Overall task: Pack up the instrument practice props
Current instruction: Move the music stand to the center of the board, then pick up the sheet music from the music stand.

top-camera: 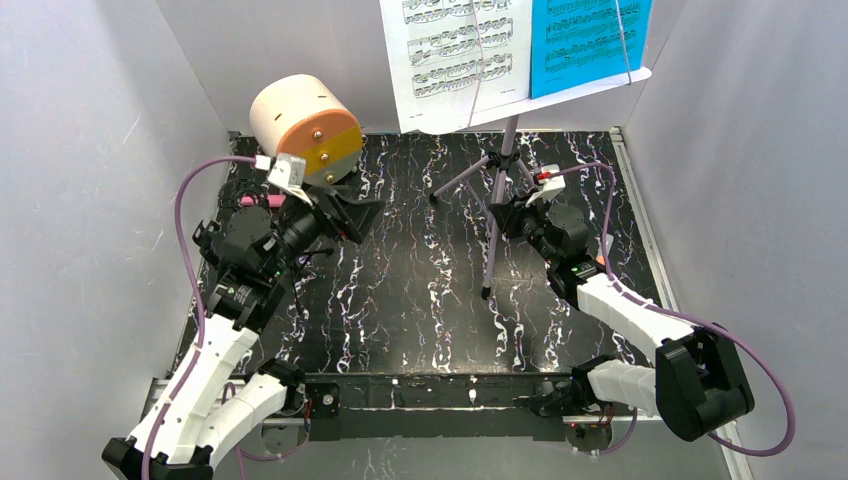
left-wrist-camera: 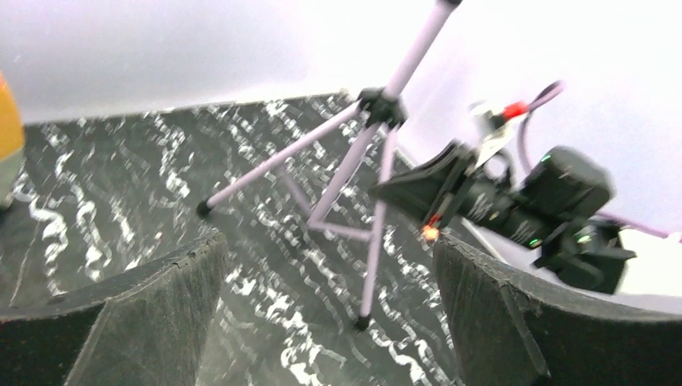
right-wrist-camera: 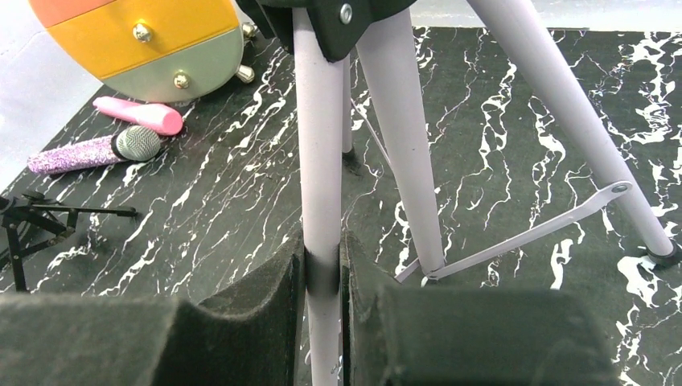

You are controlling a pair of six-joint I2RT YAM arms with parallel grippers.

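My right claw [right-wrist-camera: 323, 269] pinches one leg [right-wrist-camera: 320, 161] of the lilac music stand [top-camera: 506, 135], which stands near the surface's [top-camera: 400, 290] far edge. My left claw [top-camera: 352, 216] gapes wide and empty. The stand looks light, stiff and top-heavy with pages [top-camera: 460, 50], so I would hold it low.

Lab test cell, white walls [top-camera: 90, 150], marbled tabletop [top-camera: 420, 290]

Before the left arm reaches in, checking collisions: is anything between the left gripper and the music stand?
Nothing visible stands between the left gripper and the music stand. The right gripper holds one leg.
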